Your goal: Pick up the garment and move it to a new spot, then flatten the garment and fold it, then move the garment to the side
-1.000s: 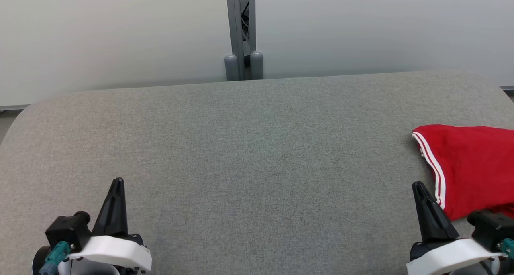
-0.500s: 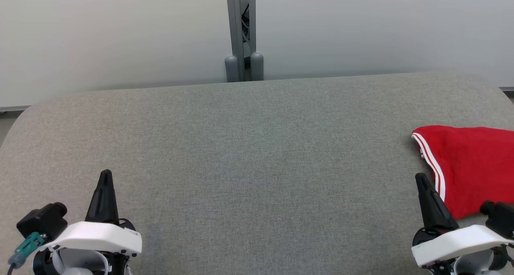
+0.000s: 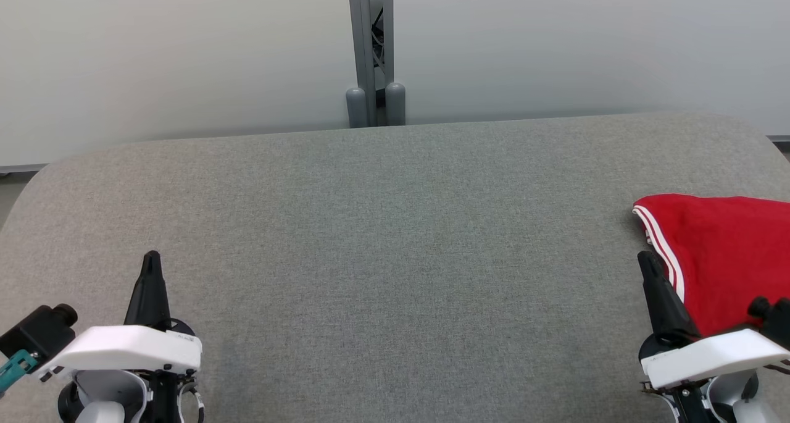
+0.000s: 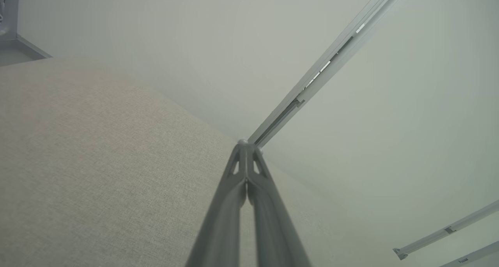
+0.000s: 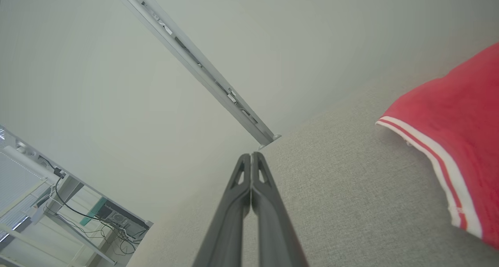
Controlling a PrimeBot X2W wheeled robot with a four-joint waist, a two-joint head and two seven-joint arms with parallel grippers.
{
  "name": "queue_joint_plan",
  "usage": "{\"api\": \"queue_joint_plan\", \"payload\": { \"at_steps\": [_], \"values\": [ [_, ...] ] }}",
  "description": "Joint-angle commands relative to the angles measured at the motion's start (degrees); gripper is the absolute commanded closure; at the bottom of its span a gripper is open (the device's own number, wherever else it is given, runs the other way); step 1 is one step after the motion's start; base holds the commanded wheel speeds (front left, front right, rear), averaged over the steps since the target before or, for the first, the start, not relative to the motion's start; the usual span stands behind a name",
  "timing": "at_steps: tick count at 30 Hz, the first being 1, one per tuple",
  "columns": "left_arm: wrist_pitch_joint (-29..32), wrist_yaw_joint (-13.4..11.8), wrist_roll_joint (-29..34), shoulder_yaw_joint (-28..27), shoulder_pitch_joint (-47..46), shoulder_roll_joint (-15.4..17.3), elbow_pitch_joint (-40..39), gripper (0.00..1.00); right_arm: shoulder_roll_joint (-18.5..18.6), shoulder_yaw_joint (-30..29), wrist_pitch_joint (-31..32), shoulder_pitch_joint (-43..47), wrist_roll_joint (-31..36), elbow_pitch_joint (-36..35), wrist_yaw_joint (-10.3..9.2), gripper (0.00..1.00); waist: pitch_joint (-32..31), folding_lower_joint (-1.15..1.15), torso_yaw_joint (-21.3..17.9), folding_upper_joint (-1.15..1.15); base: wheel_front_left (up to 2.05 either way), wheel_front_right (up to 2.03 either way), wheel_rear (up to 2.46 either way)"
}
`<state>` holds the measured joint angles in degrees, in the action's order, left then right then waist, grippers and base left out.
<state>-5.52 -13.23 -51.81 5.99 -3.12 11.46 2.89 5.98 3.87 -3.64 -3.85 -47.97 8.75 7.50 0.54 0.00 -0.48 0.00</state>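
Note:
The garment point(image 3: 722, 256) is a red jersey with white-and-red striped trim, lying folded at the right edge of the grey table point(image 3: 395, 238); it also shows at the right of the right wrist view as the garment point(image 5: 460, 122). My right gripper point(image 3: 645, 262) is shut and empty, just left of the striped hem, its tips point(image 5: 251, 156) pressed together. My left gripper point(image 3: 150, 260) stands shut and empty at the lower left, far from the garment, fingertips point(image 4: 245, 144) closed over bare table.
A grey metal post point(image 3: 370, 52) with two rounded feet stands behind the table's far edge against pale wall panels. In the right wrist view a desk with cables point(image 5: 78, 216) shows beyond the table's end.
Both arms have turned nearly in place, the left gripper shifting left and the right one staying beside the hem. The garment lies as it did.

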Motion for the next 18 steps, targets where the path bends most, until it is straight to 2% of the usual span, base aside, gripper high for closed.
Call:
{"api": "queue_joint_plan", "payload": {
  "at_steps": [1, 18],
  "values": [
    [0.4, -0.3, -1.8, -1.2, -2.0, 0.1, -1.3, 1.0, 1.1, 0.6, -0.8, -1.8, -3.0, -0.2, 0.0, 1.0, 0.0, 0.0, 0.0, 0.0, 0.0, 0.0, 0.0],
    [3.9, -0.9, -11.7, -5.2, -2.6, -2.1, -3.8, 1.0, 9.6, 10.3, -6.3, -5.1, -25.2, -1.3, 0.0, 1.0, -0.2, 0.0, 0.1, 0.0, 0.0, 0.0, 0.0]
  ]
}}
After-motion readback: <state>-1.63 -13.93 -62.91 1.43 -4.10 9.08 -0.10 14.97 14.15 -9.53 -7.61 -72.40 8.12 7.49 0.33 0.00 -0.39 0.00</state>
